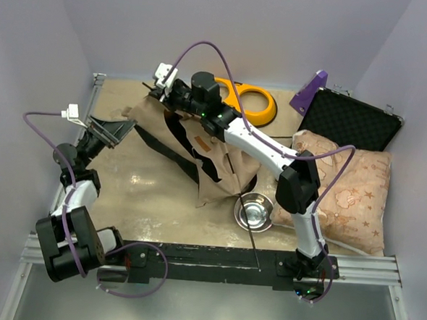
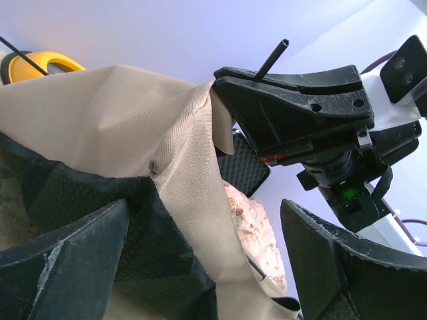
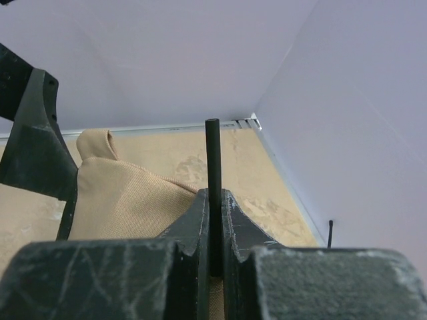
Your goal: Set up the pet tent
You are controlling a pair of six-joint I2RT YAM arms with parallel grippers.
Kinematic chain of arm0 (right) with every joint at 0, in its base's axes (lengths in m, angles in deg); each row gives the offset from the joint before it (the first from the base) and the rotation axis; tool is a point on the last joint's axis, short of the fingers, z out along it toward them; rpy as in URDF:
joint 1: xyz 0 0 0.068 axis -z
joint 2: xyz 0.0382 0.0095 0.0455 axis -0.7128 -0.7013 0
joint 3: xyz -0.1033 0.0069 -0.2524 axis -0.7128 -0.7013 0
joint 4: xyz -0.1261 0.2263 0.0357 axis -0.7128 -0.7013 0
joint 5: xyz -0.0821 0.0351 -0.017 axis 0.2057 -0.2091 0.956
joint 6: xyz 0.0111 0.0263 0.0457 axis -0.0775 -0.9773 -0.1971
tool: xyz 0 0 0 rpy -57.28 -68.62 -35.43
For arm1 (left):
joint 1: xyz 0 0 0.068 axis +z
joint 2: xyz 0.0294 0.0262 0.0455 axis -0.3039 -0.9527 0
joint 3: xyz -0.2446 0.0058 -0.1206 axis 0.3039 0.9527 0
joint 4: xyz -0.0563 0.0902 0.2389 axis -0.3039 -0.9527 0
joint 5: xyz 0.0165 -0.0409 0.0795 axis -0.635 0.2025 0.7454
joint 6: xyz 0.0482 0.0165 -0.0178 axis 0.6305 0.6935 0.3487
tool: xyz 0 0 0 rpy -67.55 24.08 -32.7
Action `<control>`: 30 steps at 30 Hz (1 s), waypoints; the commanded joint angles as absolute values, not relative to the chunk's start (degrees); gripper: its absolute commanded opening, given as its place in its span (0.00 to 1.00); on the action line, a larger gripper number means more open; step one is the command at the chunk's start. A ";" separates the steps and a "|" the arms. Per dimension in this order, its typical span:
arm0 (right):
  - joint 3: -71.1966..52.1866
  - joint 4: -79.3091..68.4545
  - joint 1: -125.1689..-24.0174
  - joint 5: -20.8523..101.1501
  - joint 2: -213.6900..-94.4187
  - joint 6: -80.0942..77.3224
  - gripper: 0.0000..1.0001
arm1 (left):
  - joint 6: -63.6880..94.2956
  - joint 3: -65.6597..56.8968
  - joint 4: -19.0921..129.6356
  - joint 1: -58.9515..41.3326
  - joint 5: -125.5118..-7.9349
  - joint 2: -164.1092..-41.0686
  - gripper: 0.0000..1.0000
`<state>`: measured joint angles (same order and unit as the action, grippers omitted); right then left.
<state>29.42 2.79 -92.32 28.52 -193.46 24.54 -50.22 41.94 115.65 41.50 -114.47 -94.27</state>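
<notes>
The pet tent (image 1: 199,155) lies crumpled mid-table, tan fabric with black lining. My right gripper (image 1: 160,91) reaches to its far left corner and is shut on a thin black pole (image 3: 212,160), whose tip sticks up past the jaws; tan fabric (image 3: 127,200) hangs just left of them. My left gripper (image 1: 116,131) is open at the tent's left edge. In the left wrist view its gripper (image 2: 203,217) stands wide apart with tan fabric and black lining (image 2: 100,200) between the fingers, not pinched. The right gripper with the pole (image 2: 273,59) shows above.
A yellow feeder (image 1: 257,105) lies behind the tent. A steel bowl (image 1: 254,210) sits at its near right. A star-patterned cushion (image 1: 349,190) and an open black case (image 1: 353,121) fill the right side. Another black pole (image 1: 253,238) lies by the bowl.
</notes>
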 commanded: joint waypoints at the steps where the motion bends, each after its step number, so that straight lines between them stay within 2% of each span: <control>1: 28.68 7.12 -92.05 30.56 -192.15 21.69 0.00 | -50.11 43.70 115.22 39.50 -110.41 -93.54 1.00; 4: 27.80 7.82 -92.57 30.74 -192.07 21.69 0.00 | -49.23 42.31 113.82 37.91 -109.18 -95.29 0.98; 6: 27.54 7.91 -92.75 30.56 -192.24 21.60 0.00 | -48.70 40.99 112.85 37.90 -108.65 -97.13 0.91; 7: 27.10 8.09 -92.75 30.65 -192.15 21.43 0.00 | -48.70 40.11 113.54 37.90 -108.30 -98.54 0.85; 10: 25.61 8.79 -93.10 30.74 -191.54 21.42 0.00 | -49.14 38.09 113.99 37.99 -107.60 -100.74 0.54; 11: 24.38 8.88 -93.10 30.74 -191.02 21.77 0.00 | -49.14 37.38 114.77 38.17 -107.51 -101.36 0.39; 15: 21.74 7.39 -93.19 29.52 -189.70 23.79 0.00 | -47.92 35.97 115.66 38.87 -107.33 -101.71 0.02; 17: 20.86 4.42 -93.19 27.23 -189.26 26.07 0.00 | -43.90 33.61 110.51 39.05 -106.63 -100.58 0.00; 21: 19.63 -2.09 -93.19 24.16 -188.11 31.08 0.00 | -19.48 25.96 89.32 38.96 -107.06 -95.75 0.00; 30: 21.30 -12.56 -94.07 20.63 -187.94 36.37 0.00 | 14.73 15.68 62.69 39.14 -125.50 -98.19 0.00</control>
